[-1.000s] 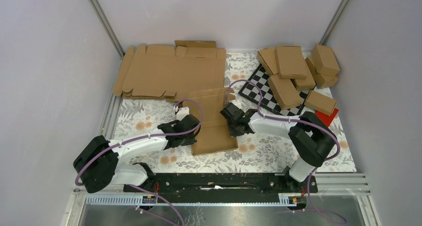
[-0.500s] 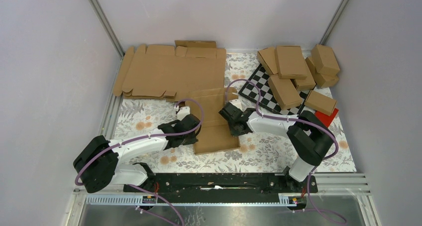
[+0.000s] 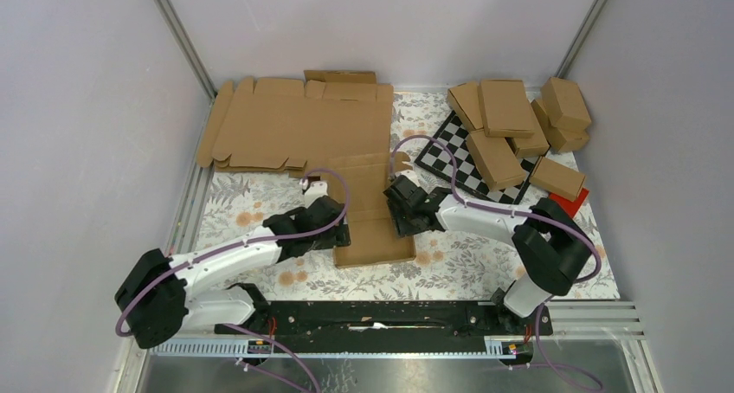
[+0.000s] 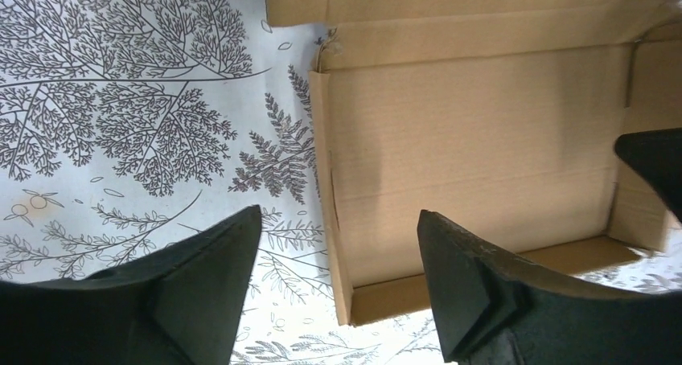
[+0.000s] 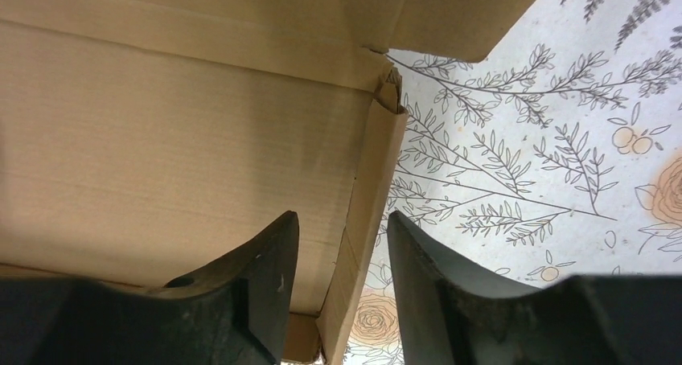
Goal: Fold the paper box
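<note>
Several folded cartons on chequered board, flat blanks behind paper box.

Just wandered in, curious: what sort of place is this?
Probably a robot test cell, not a factory: a left arm and right arm between plain walls, a stack of flat cardboard blanks, and folded boxes piled partly on a chequered board.

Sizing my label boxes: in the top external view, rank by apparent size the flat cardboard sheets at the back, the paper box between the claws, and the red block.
Largest to smallest:
1. flat cardboard sheets
2. paper box
3. red block, though a folded carton hides part of it
</note>
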You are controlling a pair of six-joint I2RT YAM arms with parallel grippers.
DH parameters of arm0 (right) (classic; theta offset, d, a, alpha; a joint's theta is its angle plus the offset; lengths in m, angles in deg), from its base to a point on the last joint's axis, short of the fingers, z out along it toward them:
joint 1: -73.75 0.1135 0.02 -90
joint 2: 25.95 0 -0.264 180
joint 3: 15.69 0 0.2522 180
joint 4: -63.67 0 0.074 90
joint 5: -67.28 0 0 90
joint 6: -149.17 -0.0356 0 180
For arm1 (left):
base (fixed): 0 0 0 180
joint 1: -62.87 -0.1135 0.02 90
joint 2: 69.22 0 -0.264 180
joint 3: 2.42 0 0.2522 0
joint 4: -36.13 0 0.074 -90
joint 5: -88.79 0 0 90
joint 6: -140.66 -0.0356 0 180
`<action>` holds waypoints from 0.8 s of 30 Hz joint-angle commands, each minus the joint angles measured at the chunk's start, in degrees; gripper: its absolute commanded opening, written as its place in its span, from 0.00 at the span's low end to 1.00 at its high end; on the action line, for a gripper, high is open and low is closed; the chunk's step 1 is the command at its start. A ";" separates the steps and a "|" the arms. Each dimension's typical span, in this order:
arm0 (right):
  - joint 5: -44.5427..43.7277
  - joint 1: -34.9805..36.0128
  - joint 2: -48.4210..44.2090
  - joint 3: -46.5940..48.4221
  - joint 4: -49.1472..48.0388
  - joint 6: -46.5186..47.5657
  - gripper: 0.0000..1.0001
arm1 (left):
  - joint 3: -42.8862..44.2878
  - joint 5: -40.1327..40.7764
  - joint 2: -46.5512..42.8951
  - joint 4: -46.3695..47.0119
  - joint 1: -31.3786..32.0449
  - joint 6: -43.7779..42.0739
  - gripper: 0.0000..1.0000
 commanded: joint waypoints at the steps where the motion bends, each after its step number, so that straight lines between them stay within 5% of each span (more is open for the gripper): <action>1: 0.96 -0.43 -4.18 -0.27 -1.13 1.64 0.54 | 3.26 1.51 -4.37 -1.37 -0.31 -3.02 0.81; 10: 1.37 -3.55 -10.14 -0.63 -2.44 2.95 0.97 | 3.27 -5.40 -10.69 0.83 -7.52 -10.53 0.99; 15: 9.50 -11.90 -15.98 -0.95 -6.18 6.78 1.00 | 5.80 -11.57 -12.12 3.88 -16.02 -17.25 0.99; 19: 18.49 -18.84 -20.50 -3.83 -18.82 7.66 1.00 | 6.27 -14.18 -11.58 9.81 -19.19 -17.91 0.98; 24: 19.05 -19.22 -14.88 0.83 -22.60 9.60 0.99 | 8.75 -13.10 -6.22 13.21 -21.41 -16.56 0.79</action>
